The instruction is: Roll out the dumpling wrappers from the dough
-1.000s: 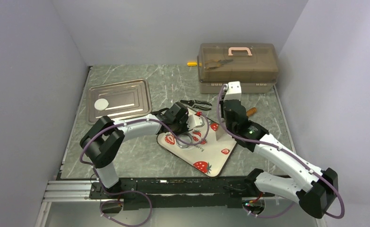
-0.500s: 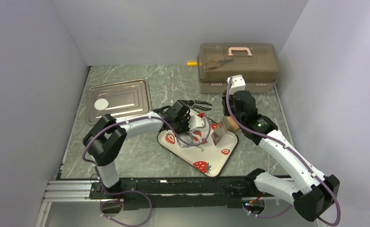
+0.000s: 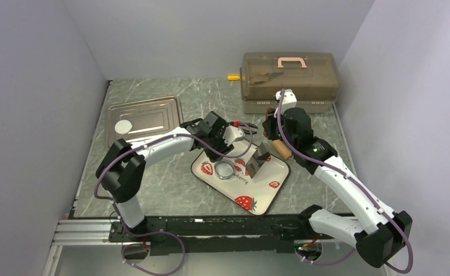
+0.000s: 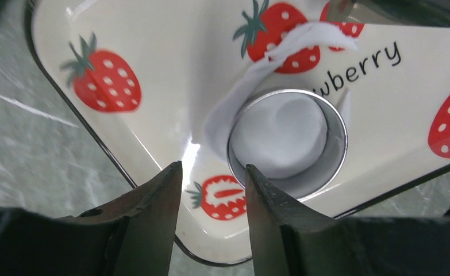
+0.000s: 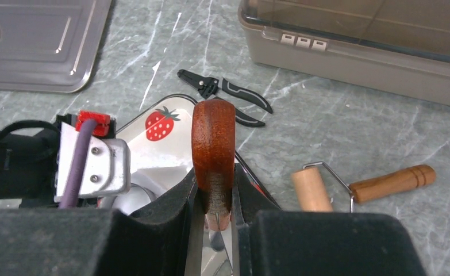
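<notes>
A metal ring cutter (image 4: pixel 333 154) (image 3: pixel 225 169) stands on the strawberry plate (image 3: pixel 257 192) with a round of white dough (image 4: pixel 280 135) inside it. A torn strip of dough (image 4: pixel 251 80) trails outside the ring. My left gripper (image 4: pixel 211 172) (image 3: pixel 229 135) hovers just off the ring, open and holding nothing. My right gripper (image 5: pixel 214 184) (image 3: pixel 270 144) is shut on the brown wooden handle (image 5: pixel 212 138) of a metal scraper (image 3: pixel 260 160), whose blade hangs over the plate. One dumpling wrapper (image 3: pixel 123 126) lies on the steel tray (image 3: pixel 153 118).
A wooden roller (image 5: pixel 311 187) with a wire frame lies on the table to the right of the plate. Black pliers (image 5: pixel 234 95) lie behind the plate. A brown toolbox (image 3: pixel 288 75) stands at the back right, with walls close behind it and on its right.
My left gripper has opened, let go of the ring cutter and pulled up and back, leaving it on the plate. The right arm has swung the scraper leftward over the plate.
</notes>
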Controlling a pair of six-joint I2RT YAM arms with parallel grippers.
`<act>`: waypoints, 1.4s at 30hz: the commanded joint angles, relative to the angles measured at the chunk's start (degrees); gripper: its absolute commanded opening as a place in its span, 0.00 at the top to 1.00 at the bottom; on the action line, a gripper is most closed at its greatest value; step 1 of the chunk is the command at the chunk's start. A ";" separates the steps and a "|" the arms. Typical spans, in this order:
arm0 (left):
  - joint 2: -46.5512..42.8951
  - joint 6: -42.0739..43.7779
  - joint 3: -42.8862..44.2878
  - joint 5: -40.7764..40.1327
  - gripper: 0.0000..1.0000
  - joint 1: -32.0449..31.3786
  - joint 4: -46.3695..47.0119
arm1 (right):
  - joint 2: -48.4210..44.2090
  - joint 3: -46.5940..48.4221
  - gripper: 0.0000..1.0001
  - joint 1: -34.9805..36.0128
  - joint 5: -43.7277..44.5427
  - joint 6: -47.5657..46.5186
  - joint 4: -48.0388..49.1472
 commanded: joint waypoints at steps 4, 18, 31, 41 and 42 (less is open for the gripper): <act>-0.92 -7.21 -3.23 -2.15 0.48 -0.31 -3.40 | 2.05 3.49 1.00 -0.24 -2.20 1.25 6.49; 2.56 -5.36 -1.47 0.26 1.00 -1.01 -0.73 | 0.93 3.69 1.00 -0.60 -0.26 1.91 7.99; 3.59 3.94 -1.64 0.11 1.00 -1.92 13.17 | 1.62 -6.75 1.00 -0.92 1.29 8.49 23.58; 4.89 6.06 -2.42 1.65 1.00 -2.41 13.23 | 2.96 -12.41 1.00 -0.90 0.05 5.61 26.29; 4.97 6.53 -2.33 1.99 1.00 -2.46 13.05 | 3.05 -12.94 1.00 -0.87 0.66 4.14 25.48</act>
